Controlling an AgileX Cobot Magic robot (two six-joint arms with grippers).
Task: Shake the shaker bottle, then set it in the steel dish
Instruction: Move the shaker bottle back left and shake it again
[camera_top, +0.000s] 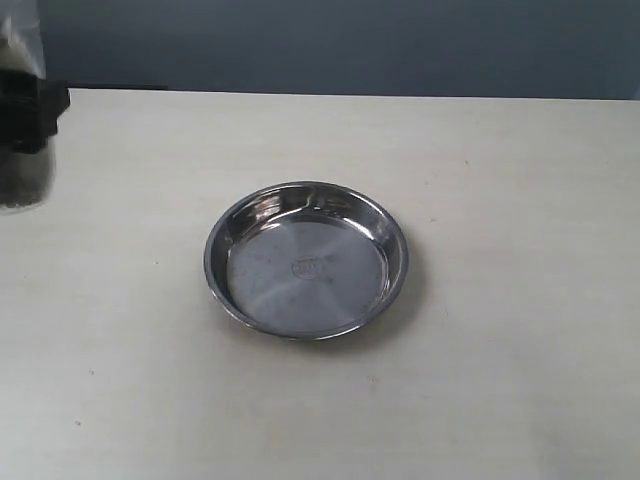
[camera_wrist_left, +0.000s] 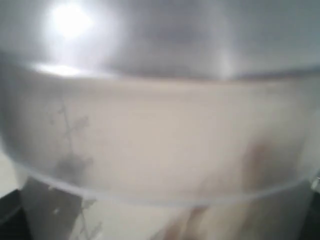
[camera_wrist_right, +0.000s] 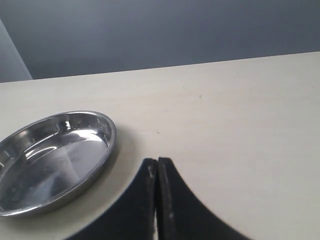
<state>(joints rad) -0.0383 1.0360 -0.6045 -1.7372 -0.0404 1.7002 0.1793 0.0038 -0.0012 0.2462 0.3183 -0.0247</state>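
In the exterior view we see the steel dish near the middle of the pale worktop. The shaker bottle stands at the upper left edge of the frame, well apart from the dish, clamped between the black jaws of the left gripper. In the left wrist view the bottle fills the frame, blurred. In the right wrist view the right gripper has its jaws pressed together on nothing, near the dish at lower left.
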